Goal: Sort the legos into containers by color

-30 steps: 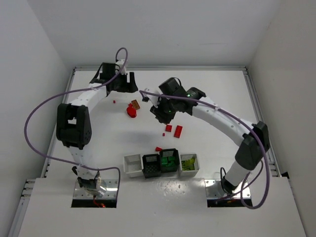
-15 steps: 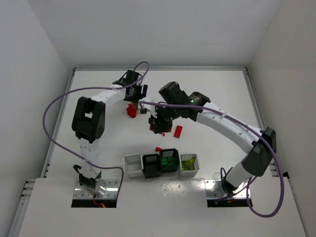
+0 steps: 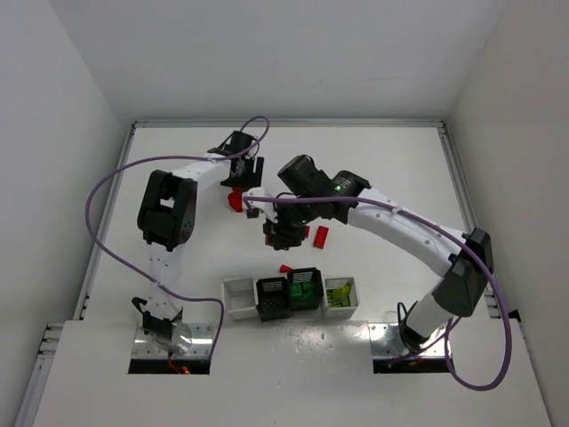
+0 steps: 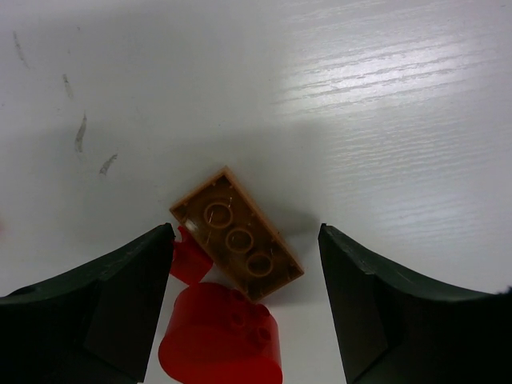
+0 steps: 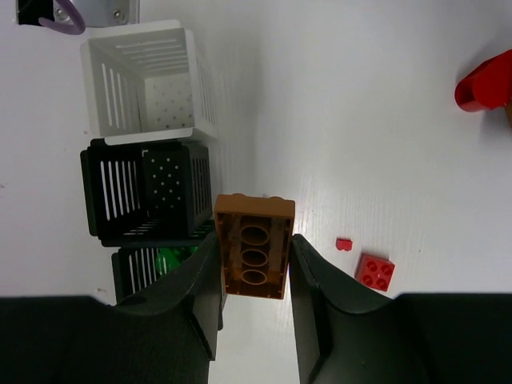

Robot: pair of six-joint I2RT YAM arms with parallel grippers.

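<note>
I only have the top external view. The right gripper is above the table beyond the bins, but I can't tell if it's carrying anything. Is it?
Observer: Yes. The right wrist view shows the right gripper shut on an orange-brown brick, hollow side toward the camera.
Operator: And the left one?
Observer: The left gripper is open, one finger on each side of a second orange-brown brick, which lies hollow side up on the table.
Operator: Anything in the end white bin?
Observer: In the right wrist view, the white bin looks empty.

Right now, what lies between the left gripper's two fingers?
An orange-brown brick, underside up, a round red piece beside it; shown in left wrist view.
</note>
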